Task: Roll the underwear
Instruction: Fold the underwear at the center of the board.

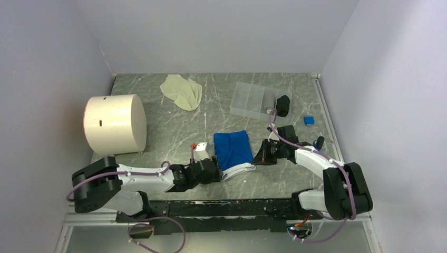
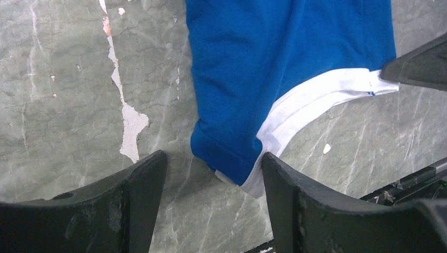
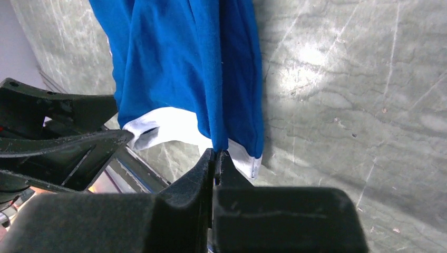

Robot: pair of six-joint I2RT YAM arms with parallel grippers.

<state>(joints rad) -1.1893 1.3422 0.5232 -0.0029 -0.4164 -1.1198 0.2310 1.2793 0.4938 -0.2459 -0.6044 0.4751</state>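
Note:
The royal blue underwear (image 1: 233, 148) with white edging lies flat mid-table. My left gripper (image 2: 213, 163) stands open around its near left corner (image 2: 237, 158), and the right-hand finger (image 2: 279, 179) touches the white edging. My right gripper (image 3: 216, 154) is shut on a fold of blue cloth (image 3: 211, 95) at the garment's near right edge; in the top view it sits at the cloth's right side (image 1: 262, 155). The cream-yellow underwear (image 1: 182, 90) lies crumpled at the back, away from both arms.
A large white cylinder (image 1: 115, 124) lies at the left. A clear compartment box (image 1: 253, 100) with a black object (image 1: 283, 105) stands at the back right, and a small blue block (image 1: 309, 120) lies beside it. The white camera housing on my left wrist sits left of the blue cloth.

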